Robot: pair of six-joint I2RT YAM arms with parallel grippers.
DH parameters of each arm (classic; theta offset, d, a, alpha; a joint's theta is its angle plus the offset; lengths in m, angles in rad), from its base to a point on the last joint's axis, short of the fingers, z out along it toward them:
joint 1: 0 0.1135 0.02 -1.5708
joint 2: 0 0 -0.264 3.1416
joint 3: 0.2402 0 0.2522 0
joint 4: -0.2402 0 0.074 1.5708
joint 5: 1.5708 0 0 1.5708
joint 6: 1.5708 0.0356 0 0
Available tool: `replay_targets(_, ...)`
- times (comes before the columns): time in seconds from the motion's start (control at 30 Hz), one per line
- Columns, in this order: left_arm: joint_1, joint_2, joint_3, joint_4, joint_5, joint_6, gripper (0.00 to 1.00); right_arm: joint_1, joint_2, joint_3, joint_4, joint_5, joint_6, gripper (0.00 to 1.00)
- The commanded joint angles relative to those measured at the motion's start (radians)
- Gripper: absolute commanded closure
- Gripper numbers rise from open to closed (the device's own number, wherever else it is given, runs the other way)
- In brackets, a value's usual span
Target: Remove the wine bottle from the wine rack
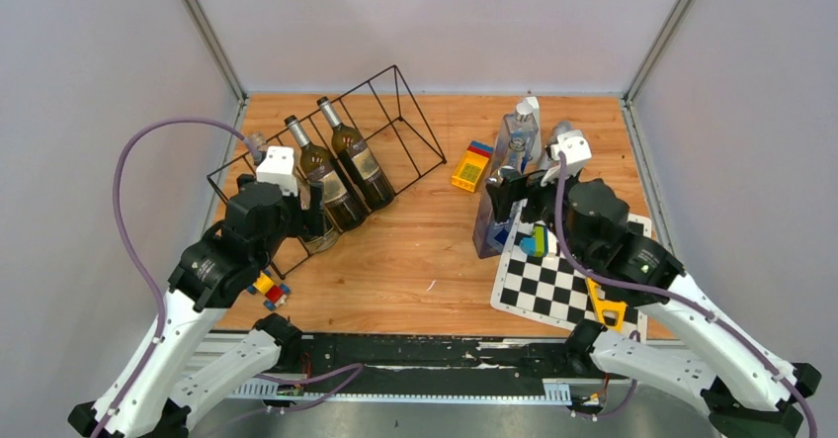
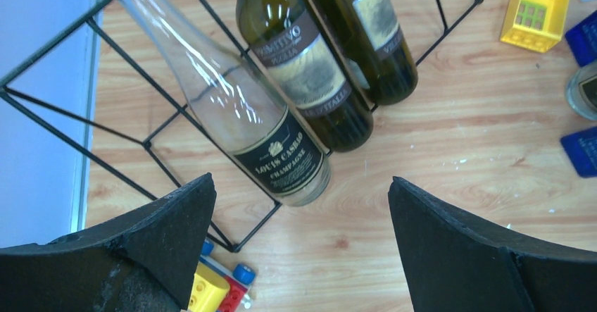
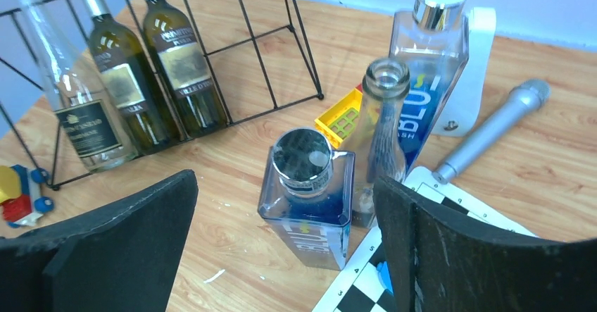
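The black wire wine rack lies diagonally at the back left and holds three wine bottles with their necks pointing to the back. Two are dark green. The third is a clear bottle with a black label, in the slot nearest me. My left gripper hovers over that bottle's middle and mostly hides it in the top view. In the left wrist view the left gripper is open and empty, with its fingers on either side of the bottle's base. My right gripper is open and empty above a square blue bottle.
A toy block car lies by the rack's near corner. A yellow block, a tall clear-blue bottle, a glass vase and a silver microphone stand at the back right. A checkerboard lies at the front right.
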Motion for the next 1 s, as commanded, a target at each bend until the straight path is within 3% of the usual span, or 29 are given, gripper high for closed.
replay_targets(0.0,0.004,0.057,0.073,0.08,0.003,0.039,0.0,-0.001,0.016,0.17,-0.107,-0.062,-0.055,0.03)
replay_targets(0.37,0.032,0.264,0.251,0.138,0.051,0.058,0.0,-0.001,0.487,0.721,-0.353,-0.279,-0.093,0.05)
replay_targets(0.8,0.052,0.092,0.112,0.155,-0.049,0.121,0.0,-0.017,1.177,1.255,-0.304,-0.435,-0.1,0.05)
replay_targets(0.97,0.054,0.073,0.082,0.162,-0.047,0.116,0.0,-0.024,1.336,1.34,-0.24,-0.468,-0.122,0.05)
